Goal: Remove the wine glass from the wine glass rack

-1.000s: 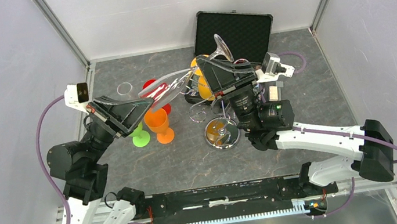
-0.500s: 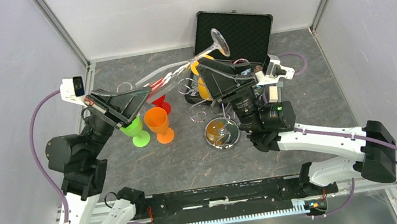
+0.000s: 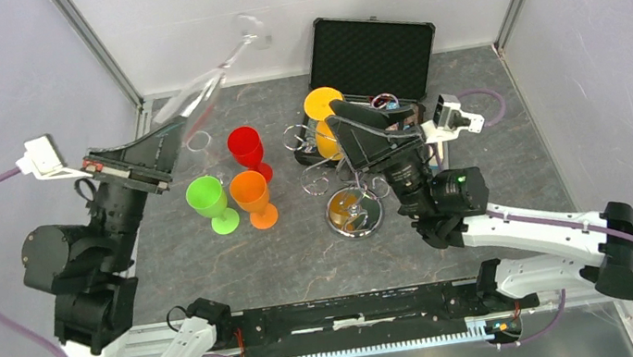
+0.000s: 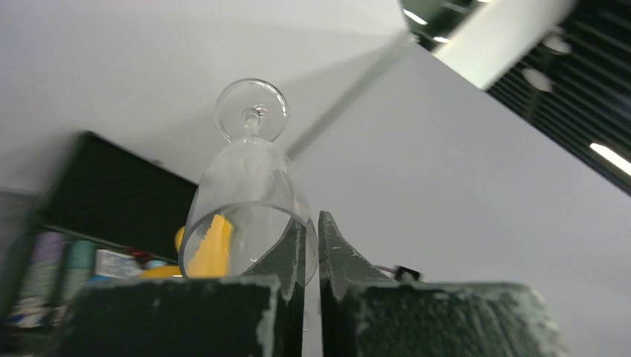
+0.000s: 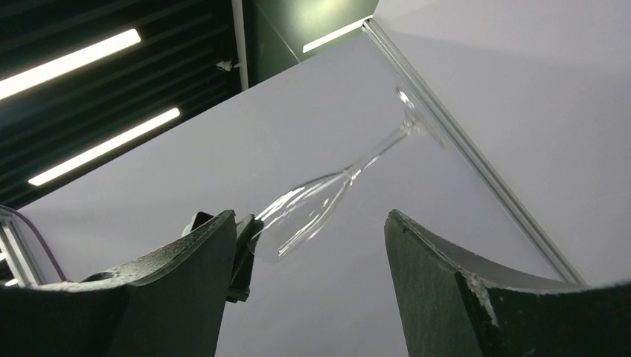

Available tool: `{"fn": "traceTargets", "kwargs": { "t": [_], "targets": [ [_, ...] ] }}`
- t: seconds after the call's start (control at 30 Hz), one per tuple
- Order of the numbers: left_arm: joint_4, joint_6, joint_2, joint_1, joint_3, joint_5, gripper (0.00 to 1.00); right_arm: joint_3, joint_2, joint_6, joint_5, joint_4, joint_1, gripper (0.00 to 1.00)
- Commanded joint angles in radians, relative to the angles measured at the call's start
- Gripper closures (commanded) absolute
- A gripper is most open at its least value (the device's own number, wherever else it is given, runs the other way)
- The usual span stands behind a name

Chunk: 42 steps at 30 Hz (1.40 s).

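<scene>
One clear wine glass (image 3: 199,90) is already off the wine glass rack (image 3: 351,202). It hangs in the air well left of the rack and beyond it, tilted, with its foot uppermost and aimed toward the back wall. The left arm's fingers (image 4: 336,256) are nearly closed on its rim, one inside the bowl and one outside.

The lift-off itself reads as done. What remains, I judge, is to bring the glass down and stand it somewhere safe. That calls for a slow wrist turn, since a pinch on a thin rim gives little hold against the weight of stem and foot.

In the top view the foot overlaps the back wall between the corner post (image 3: 95,46) and the case; how close it really is I cannot tell, so any swing is safer toward the rack than away from it.

Between the glass and the rack, low on the surface (image 3: 287,257), stand a green goblet (image 3: 208,198), an orange goblet (image 3: 251,192) and a red goblet (image 3: 244,144). The clearest open room is the bare stretch on the near side of the rack.

Just over the rack's far side, the right arm's fingers (image 5: 186,282) are spread wide and hold nothing. Beyond the rack lies an open black case (image 3: 375,53).
</scene>
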Motion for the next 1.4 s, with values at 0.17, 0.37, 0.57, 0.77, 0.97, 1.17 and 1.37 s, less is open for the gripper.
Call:
{"fn": "traceTargets", "kwargs": {
  "t": [0.17,0.37,0.57,0.77,0.97,1.17,1.37],
  "targets": [
    [-0.475,0.469,-0.030,0.000,0.059,-0.765,0.98,-0.056,-0.143,-0.104,-0.005,-0.150,0.003,0.22],
    [-0.675,0.537,0.004,-0.001,0.060,-0.971,0.98,-0.093,-0.212,-0.150,0.003,-0.203,0.003,0.22],
    [-0.958,0.489,0.063,-0.001,0.080,-0.919,0.98,-0.132,-0.271,-0.181,0.033,-0.236,0.003,0.23],
    [-1.187,0.439,0.134,0.000,0.089,-0.849,0.98,-0.159,-0.315,-0.192,0.077,-0.266,0.002,0.22],
    [-1.279,0.461,0.199,-0.001,0.112,-0.621,0.98,-0.188,-0.346,-0.193,0.118,-0.266,0.003,0.22],
    [-1.309,0.502,0.218,-0.001,0.020,-0.488,0.98,-0.210,-0.384,-0.206,0.159,-0.270,0.003,0.22],
    [-1.249,0.531,0.226,-0.002,-0.040,-0.382,0.98,-0.214,-0.393,-0.207,0.171,-0.279,0.003,0.22]
  ]
}}
